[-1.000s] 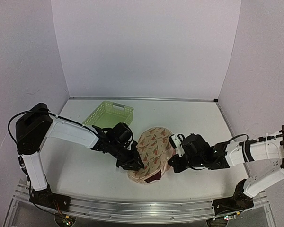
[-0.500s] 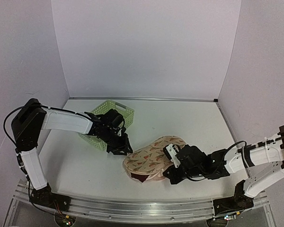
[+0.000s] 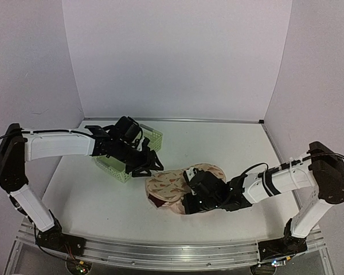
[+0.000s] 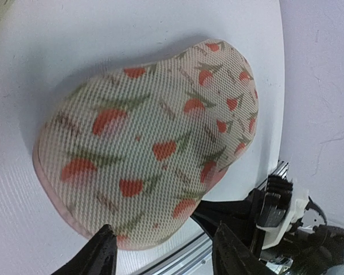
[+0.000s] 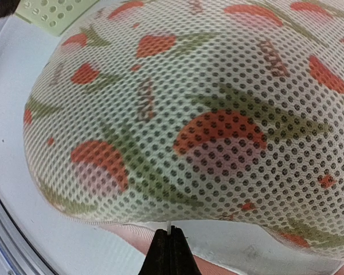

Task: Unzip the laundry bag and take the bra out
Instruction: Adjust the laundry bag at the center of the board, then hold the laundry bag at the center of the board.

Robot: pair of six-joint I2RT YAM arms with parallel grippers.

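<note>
Lower centre of the overhead frame: black right gripper (image 3: 189, 201) slid leftward along the near rim within the past second, tips pressed shut on a pale sliver; zipper pull or not, cannot tell. Just behind, at centre: soft cream mesh laundry bag (image 3: 178, 182) with orange-red and green motifs, now flatter and shifted left, lid down. At its near-left lip, a strip of dark maroon bra (image 3: 155, 200), the rest hidden inside. Farther, left of centre: black left gripper (image 3: 153, 166) drawn back off the bag, jaws wide and empty, beside the light green plastic lattice basket (image 3: 116, 169). Likely reading: zipper partly run, bra not yet out.
</note>
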